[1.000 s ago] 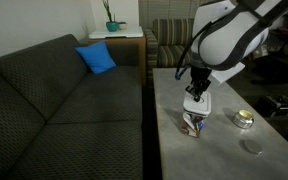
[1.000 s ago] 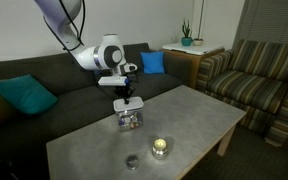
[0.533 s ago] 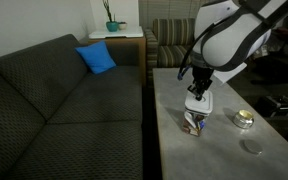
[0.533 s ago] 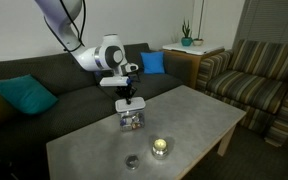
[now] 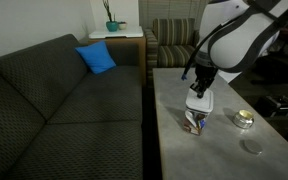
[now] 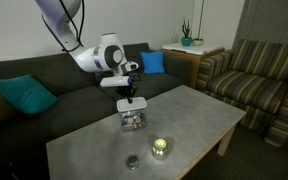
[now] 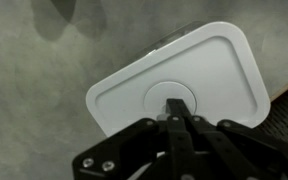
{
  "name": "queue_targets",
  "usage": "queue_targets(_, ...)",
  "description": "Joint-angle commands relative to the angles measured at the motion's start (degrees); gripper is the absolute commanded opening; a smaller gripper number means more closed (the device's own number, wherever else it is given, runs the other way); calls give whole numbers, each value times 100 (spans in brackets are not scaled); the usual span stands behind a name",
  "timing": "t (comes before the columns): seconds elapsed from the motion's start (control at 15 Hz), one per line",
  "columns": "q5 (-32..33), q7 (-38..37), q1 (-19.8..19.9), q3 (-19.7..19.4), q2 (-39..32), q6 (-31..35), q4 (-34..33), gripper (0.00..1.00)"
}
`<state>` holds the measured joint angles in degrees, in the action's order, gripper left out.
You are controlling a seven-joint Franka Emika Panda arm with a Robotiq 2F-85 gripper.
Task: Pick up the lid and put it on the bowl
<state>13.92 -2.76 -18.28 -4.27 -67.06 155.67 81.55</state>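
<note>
The white square lid (image 7: 184,70) fills the wrist view, and my shut gripper's tips are on the flat round button at its middle. In both exterior views the lid (image 5: 199,101) (image 6: 127,104) sits on the clear bowl (image 5: 194,123) (image 6: 131,120) with colourful items inside, which stands on the grey table (image 5: 224,150) (image 6: 184,115). No gap shows between lid and bowl. The bowl is hidden under the lid in the wrist view.
A small round yellowish tin (image 5: 244,118) (image 6: 160,146) and a small grey round disc (image 5: 252,146) (image 6: 131,160) lie on the table near the bowl. A dark couch (image 5: 54,100) with a blue cushion (image 5: 96,58) runs along the table's edge. A striped armchair (image 6: 254,70) stands nearby.
The arm's upper body has shifted slightly; the gripper with the lid stays on the bowl, almost unmoved.
</note>
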Motion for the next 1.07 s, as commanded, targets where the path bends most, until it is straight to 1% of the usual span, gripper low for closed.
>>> queue_targets(0.0, 184, -155, -196, -254, 572, 441, 873, 0)
queue_targets(0.33, 244, -283, -442, -543, 1016, 728, 1478, 0)
queue_targets(0.4, 252, -316, -499, -599, 1077, 774, 1561, 11)
queue_targets(0.47, 255, -333, -543, -640, 1146, 806, 1654, 27)
queue_targets(0.6, 256, -353, -606, -690, 1264, 830, 1804, 39)
queue_targets(0.73, 267, -376, -663, -720, 1377, 856, 1962, 54)
queue_targets(0.8, 269, -380, -683, -722, 1433, 852, 2030, 62)
queue_targets(1.0, 240, -388, -690, -673, 1572, 796, 2212, 81)
